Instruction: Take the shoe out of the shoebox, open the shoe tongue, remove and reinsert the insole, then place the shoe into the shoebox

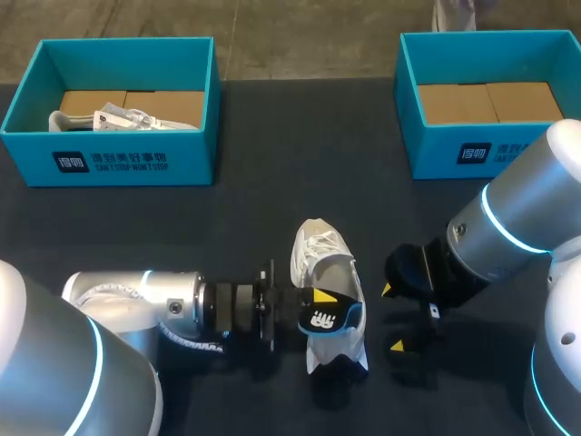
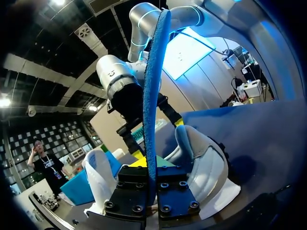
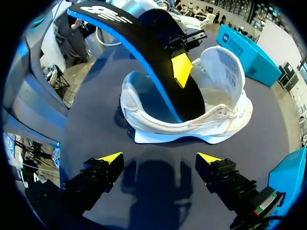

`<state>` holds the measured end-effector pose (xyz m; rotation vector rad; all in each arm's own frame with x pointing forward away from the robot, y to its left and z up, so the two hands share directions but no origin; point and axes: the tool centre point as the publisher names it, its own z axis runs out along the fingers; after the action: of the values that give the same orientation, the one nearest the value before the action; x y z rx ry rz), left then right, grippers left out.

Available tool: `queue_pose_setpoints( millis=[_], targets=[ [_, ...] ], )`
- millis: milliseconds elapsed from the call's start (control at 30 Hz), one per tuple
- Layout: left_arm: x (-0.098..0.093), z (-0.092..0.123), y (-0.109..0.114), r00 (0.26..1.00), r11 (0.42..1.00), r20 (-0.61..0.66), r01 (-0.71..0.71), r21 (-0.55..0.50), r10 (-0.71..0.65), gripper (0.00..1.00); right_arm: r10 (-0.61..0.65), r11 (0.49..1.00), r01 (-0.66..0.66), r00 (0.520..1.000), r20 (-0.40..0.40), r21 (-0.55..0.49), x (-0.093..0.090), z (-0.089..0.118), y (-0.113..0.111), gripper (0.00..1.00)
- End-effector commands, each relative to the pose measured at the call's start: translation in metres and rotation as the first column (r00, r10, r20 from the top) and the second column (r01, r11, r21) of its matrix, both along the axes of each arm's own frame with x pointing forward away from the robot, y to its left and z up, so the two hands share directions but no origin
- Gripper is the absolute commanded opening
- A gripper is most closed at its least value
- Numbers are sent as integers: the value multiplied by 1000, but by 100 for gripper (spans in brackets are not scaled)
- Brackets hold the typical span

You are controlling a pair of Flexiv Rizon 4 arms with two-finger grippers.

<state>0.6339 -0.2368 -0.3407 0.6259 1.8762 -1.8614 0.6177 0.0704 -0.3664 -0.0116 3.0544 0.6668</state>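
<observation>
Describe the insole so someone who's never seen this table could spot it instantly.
At the middle of the dark table, a white shoe lies ahead of the left arm's fingers. The insole arches out of that shoe, pinched in those fingers; it is the only black, blue-edged strip with a white logo.

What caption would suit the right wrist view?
Left gripper holds the black insole arched into the white shoe; the open right gripper hovers before it.
</observation>
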Motion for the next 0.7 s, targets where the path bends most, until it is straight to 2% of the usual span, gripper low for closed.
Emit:
queue_pose_setpoints(
  millis=[33, 367, 700],
  targets=[
    [1, -4, -2, 1000, 1000, 0, 8, 3, -8, 0, -2, 1000, 2, 1000, 3, -2, -1, -1, 1, 100],
    [-1, -3, 2, 999, 1000, 33, -8, 22, 7, 0, -2, 1000, 2, 1000, 3, -2, -1, -1, 1, 100],
    [6, -5, 1, 1000, 999, 23, -20, 32, 19, 0, -2, 1000, 2, 1000, 3, -2, -1, -1, 1, 100]
  ],
)
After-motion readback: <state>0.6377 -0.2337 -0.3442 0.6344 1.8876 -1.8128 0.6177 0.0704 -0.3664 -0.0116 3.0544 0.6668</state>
